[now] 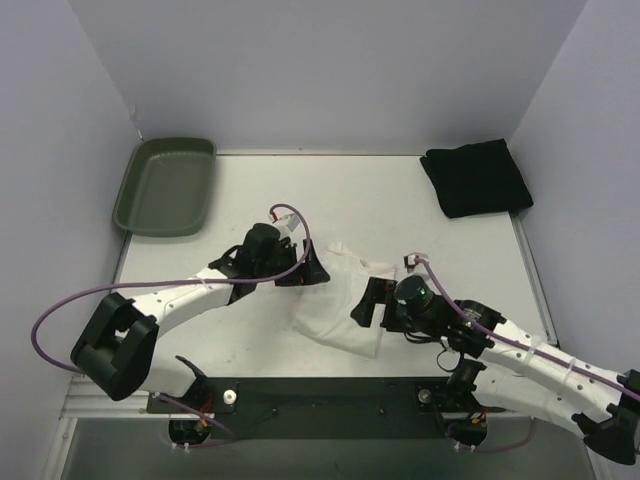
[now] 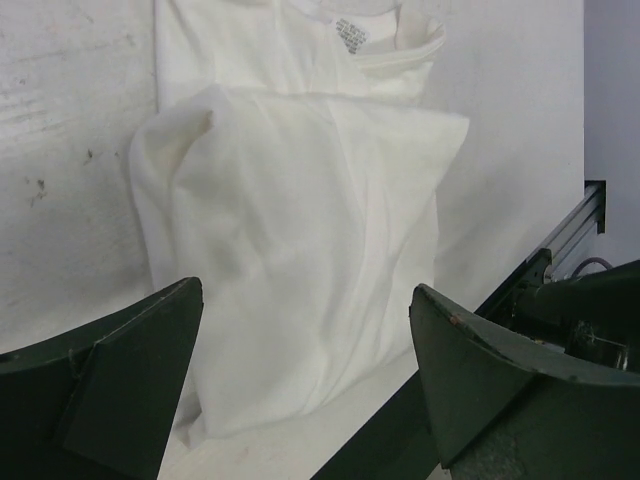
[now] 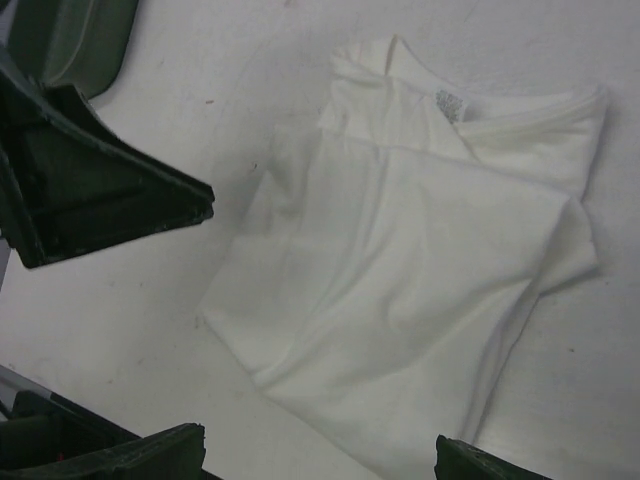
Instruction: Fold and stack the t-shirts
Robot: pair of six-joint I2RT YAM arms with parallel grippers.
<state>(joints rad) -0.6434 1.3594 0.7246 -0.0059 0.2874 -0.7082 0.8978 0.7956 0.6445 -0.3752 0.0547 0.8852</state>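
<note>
The white t-shirt [image 1: 338, 300] lies on the counter [image 1: 400, 215], folded into a rough packet with its collar label showing. The left fingers [image 2: 110, 370] hover spread wide at its left edge. The right fingers [image 1: 362, 305] are just as wide at its right edge, and neither holds any cloth. They flank it, I'd guess, to square it up or lift it. The black t-shirt [image 1: 476, 178] sits folded well beyond it to the right, likely the stack's base.

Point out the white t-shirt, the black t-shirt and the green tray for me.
white t-shirt [image 1: 333, 298], top external view, middle of the folded cloth.
black t-shirt [image 1: 476, 178], top external view, centre of the folded bundle.
green tray [image 1: 165, 188], top external view, its bare floor.
</note>
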